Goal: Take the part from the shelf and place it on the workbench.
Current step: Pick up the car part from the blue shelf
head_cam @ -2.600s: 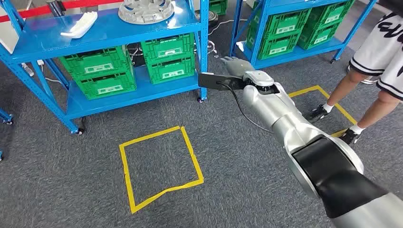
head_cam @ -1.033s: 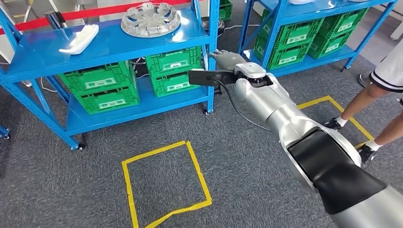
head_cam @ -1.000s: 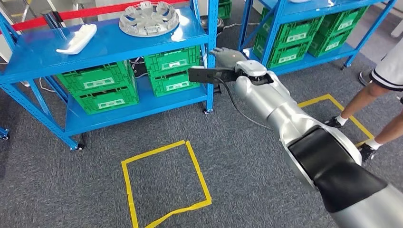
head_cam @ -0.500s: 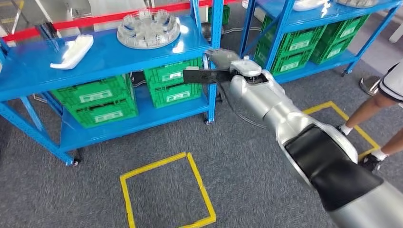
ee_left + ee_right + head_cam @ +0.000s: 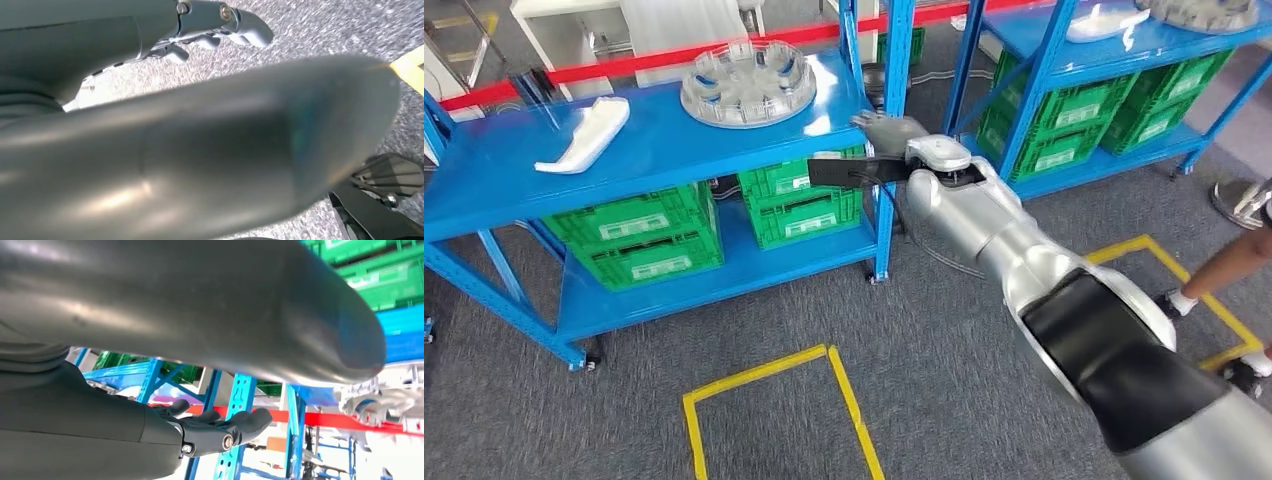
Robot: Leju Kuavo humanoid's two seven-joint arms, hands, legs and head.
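Wheel cover (image 5: 747,83) at 11 o'clock of right hand (image 5: 892,131) – looks light, thin-spoked; we'd grip the rim. Hand empty, fingers apart.

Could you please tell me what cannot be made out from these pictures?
- Right hand: head view shows its back; the palm side is hidden. Right wrist view: the thumb hides most.
- Left hand: left wrist view, the thumb hides most.
- Wheel cover: right wrist view, cut off by the edge.
- Person's leg: head view, cut off.
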